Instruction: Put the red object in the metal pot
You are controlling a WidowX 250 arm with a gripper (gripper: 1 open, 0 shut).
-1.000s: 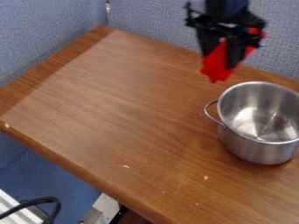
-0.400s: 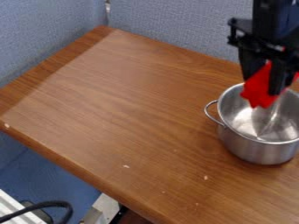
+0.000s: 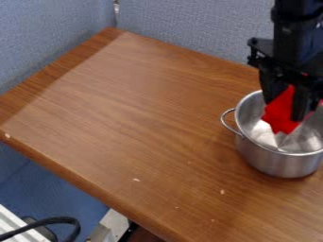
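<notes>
Here, with the gripper (image 3: 288, 87) clamped on the red object (image 3: 282, 110) hanging partly inside the metal pot (image 3: 280, 151), lower it clear of the rim before releasing.

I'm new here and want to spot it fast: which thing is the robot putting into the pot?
Start at the brown wooden table and follow it to the round shiny steel pot at its right edge. Just above the pot's opening, the black tool grips a bright red object. It is the only red thing in view.
</notes>
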